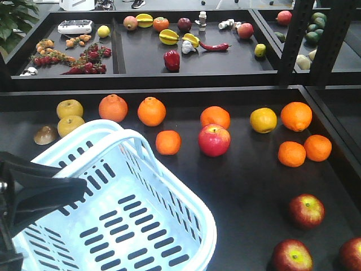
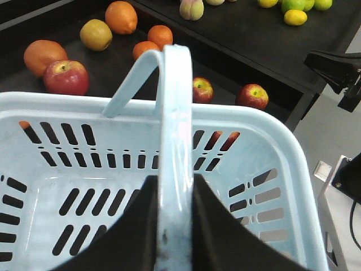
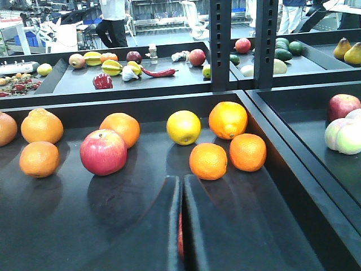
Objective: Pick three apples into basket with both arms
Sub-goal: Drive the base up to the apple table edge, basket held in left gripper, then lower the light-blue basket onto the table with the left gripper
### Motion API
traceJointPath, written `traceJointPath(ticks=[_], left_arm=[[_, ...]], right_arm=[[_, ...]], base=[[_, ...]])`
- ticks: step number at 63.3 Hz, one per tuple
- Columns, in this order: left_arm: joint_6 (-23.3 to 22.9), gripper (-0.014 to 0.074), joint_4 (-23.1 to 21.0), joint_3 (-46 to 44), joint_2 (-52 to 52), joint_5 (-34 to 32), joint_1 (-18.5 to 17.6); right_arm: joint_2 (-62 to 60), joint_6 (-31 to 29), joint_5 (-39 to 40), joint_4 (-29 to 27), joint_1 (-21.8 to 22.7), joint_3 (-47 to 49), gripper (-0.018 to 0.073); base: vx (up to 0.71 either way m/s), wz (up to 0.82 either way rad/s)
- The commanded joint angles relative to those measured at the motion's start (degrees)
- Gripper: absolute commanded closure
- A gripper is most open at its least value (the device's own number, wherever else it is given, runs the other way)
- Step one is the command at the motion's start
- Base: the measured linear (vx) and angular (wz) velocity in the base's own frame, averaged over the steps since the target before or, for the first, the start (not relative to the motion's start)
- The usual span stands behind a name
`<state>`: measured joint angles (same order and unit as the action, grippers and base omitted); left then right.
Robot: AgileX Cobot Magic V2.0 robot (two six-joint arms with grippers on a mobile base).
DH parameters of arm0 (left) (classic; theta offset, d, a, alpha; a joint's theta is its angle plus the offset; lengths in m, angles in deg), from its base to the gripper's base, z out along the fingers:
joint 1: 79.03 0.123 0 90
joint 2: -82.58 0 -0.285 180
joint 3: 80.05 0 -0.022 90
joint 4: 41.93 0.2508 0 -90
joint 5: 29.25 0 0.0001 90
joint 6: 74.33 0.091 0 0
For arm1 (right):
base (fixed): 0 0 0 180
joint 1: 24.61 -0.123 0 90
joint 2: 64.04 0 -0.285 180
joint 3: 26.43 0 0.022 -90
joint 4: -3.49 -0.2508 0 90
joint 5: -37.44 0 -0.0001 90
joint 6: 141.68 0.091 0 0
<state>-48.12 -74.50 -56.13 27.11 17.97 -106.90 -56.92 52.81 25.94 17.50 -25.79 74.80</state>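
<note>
Most of the left hand (image 1: 39, 195) is cut off by the frame edge in the front view. It shows only as a black wedge over the left side of the basket (image 1: 204, 217). The left wrist view makes it clearer: the two fingers are clamped on the basket's hoop handle (image 2: 175, 113), which stands upright between them. The right hand (image 3: 180, 179) appears in its own wrist view and at the right edge of the left wrist view, low over the counter (image 1: 242, 186), with its fingers drawn together to a thin slit. A red sliver (image 3: 180, 237) shows through that slit, too narrow to identify.

The basket sits at the near-left of the counter, its near corners cropped by the frame.

Four red apples lie on the counter, all outside the basket. One apple (image 1: 214, 140) is mid-counter, just right of the basket's far rim. The other three are grouped in the near-right corner, well apart from the basket. There one apple (image 1: 306, 210) is fully seen, a second apple (image 1: 291, 256) is clipped at the bottom edge, and a third apple (image 1: 352, 254) is half cut off by the right edge.

Seven orange citrus fruits (image 1: 151, 110) are spread across the same counter. With them are three yellow round fruits (image 1: 263, 119), two of them just beyond the basket's far-left corner.
</note>
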Motion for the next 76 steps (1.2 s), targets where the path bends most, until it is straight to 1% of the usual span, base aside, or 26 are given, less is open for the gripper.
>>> traceJointPath(ticks=[1,18,35,43,50,62,70,76], left_arm=[[-0.20,0.0603,-2.64,-1.77,0.63,-4.97,-0.21],[-0.20,0.0603,-2.76,-1.77,0.63,-5.26,-0.21],[0.07,0.0603,-2.70,-1.77,-2.53,-11.72,-0.21],[3.26,0.0603,-2.70,-1.86,-6.77,-14.07,-0.21],[5.99,0.0603,-2.70,-3.20,-10.72,-14.85,-0.21],[12.54,0.0603,-2.70,-11.70,-19.36,-14.30,-0.21],[15.37,0.0603,-2.70,-19.09,-26.24,-10.95,-0.21],[17.04,0.0603,-2.70,-24.31,-32.32,-5.89,-0.21]], right_arm=[[-0.69,-0.34,4.17,0.49,0.04,-0.79,0.0564],[-0.69,-0.34,4.17,0.49,0.04,-0.79,0.0564],[-0.69,-0.34,4.17,0.49,0.04,-0.79,0.0564],[-0.69,-0.34,4.17,0.49,0.04,-0.79,0.0564],[-0.69,-0.34,4.17,0.49,0.04,-0.79,0.0564],[-0.69,-0.34,4.17,0.49,0.04,-0.79,0.0564],[-0.69,-0.34,4.17,0.49,0.04,-0.79,0.0564],[-0.69,-0.34,4.17,0.49,0.04,-0.79,0.0564]], base=[[0.00,0.00],[0.00,0.00],[0.00,0.00],[0.00,0.00],[0.00,0.00],[0.00,0.00],[0.00,0.00],[0.00,0.00]])
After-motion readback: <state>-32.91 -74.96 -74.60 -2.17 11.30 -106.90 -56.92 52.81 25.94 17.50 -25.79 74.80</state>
